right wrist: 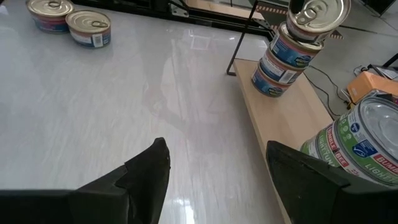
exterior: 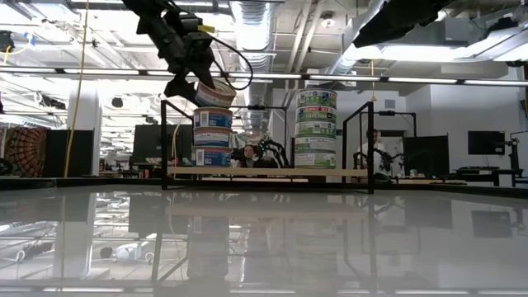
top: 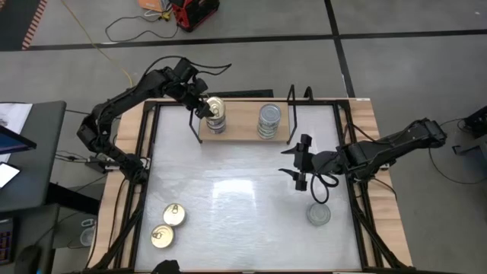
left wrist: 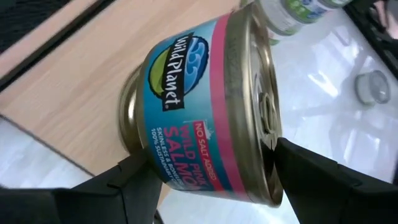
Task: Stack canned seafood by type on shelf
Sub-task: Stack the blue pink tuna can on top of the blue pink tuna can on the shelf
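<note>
The shelf (top: 240, 129) stands at the table's far edge. On its left part is a stack of blue-labelled tins (exterior: 213, 136), and on its right part a stack of green-labelled tins with silver lids (top: 268, 120). My left gripper (top: 204, 105) reaches in from the far left and is shut on a gold-lidded salmon tin (exterior: 213, 93), tilted just over the left stack. My right gripper (top: 300, 164) hangs open over the table's right half, nothing between its fingers (right wrist: 149, 168). A silver-lidded tin (top: 318, 215) lies on the table just nearer than it. My left gripper pinches the salmon tin between its two fingers, one on the gold lid (left wrist: 268, 134) and the other at the tin's base (left wrist: 140, 163). The fingers slant down from the far left. The tin sits tilted; whether its lower edge touches the stack, I cannot tell.
Two gold-lidded tins (top: 174, 214) (top: 161, 237) lie flat near the table's front left corner. The shelf's black wire uprights (top: 291, 106) stand at each end of the board. Bare white tabletop (top: 228, 190) spreads between the shelf and the loose tins.
</note>
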`<action>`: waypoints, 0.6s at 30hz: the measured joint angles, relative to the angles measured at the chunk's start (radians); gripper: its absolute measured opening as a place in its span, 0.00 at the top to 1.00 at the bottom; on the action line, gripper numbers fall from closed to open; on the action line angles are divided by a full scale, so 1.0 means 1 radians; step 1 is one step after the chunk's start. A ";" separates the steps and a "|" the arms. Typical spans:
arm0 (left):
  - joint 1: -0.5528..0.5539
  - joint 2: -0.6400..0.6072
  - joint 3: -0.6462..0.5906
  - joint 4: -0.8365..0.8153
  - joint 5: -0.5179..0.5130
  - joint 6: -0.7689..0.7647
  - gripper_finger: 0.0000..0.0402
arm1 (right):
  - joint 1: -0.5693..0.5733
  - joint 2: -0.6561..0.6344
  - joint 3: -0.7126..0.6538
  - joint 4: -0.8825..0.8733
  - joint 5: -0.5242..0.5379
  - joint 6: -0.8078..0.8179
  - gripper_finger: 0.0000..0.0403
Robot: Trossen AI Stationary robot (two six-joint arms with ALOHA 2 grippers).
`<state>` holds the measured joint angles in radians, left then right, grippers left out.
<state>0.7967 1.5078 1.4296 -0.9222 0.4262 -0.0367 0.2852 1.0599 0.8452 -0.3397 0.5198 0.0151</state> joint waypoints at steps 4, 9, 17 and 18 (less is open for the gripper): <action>0.005 0.000 0.000 0.000 0.017 -0.002 0.29 | 0.000 0.000 0.000 0.001 0.000 0.000 0.28; 0.011 0.000 0.000 0.014 0.030 -0.003 0.26 | 0.000 0.000 0.000 0.000 0.000 0.000 0.28; 0.012 0.000 0.000 0.015 0.033 -0.002 0.17 | 0.000 0.000 0.000 0.001 0.000 0.001 0.28; 0.012 0.000 0.000 0.014 0.032 -0.002 0.16 | 0.000 0.000 0.000 0.001 0.000 0.001 0.28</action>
<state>0.8089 1.5078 1.4296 -0.9077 0.4579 -0.0387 0.2852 1.0599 0.8455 -0.3389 0.5198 0.0158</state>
